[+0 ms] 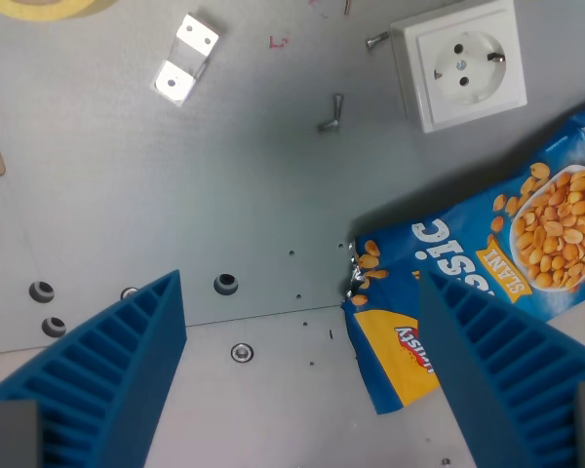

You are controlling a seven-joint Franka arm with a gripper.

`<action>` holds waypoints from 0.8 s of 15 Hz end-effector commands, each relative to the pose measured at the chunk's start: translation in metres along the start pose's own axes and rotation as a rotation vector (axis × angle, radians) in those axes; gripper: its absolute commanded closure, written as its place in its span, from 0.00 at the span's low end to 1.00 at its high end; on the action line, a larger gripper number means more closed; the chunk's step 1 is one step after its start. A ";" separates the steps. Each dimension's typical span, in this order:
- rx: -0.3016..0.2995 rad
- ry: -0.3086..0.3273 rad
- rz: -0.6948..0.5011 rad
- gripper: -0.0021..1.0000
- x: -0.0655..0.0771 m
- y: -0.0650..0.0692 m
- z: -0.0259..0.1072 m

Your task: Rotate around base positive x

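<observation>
My gripper (302,370) hangs wide apart, holding nothing; the peanut bag (487,273) probably lies beneath my right finger (497,380). I judge the tilt just starting; next, a steady roll.

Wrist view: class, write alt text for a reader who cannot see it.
Two blue ribbed gripper fingers spread open above a grey metal table, holding nothing. A blue crinkled peanut bag lies at right, below a white square wall socket.
</observation>
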State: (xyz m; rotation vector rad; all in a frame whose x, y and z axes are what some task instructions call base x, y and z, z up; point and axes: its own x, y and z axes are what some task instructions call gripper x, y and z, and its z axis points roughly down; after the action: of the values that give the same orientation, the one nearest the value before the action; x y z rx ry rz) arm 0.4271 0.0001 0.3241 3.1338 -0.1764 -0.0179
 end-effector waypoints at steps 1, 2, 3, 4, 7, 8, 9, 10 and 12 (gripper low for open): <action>0.014 0.003 0.001 0.00 0.000 0.000 -0.002; 0.027 0.002 0.001 0.00 0.000 0.000 -0.002; 0.040 0.001 0.000 0.00 0.000 0.000 -0.002; 0.053 -0.001 0.000 0.00 0.000 0.000 -0.002; 0.093 -0.005 0.000 0.00 0.000 0.000 -0.002; 0.106 -0.007 0.000 0.00 0.000 0.000 -0.002; 0.120 -0.009 -0.001 0.00 0.000 0.000 -0.002; 0.133 -0.010 -0.001 0.00 0.000 0.000 -0.002; 0.159 -0.013 -0.001 0.00 0.000 0.000 -0.002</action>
State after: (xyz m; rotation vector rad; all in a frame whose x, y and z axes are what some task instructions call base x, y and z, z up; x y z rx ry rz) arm 0.4272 0.0042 0.3242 3.1652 -0.1923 -0.0201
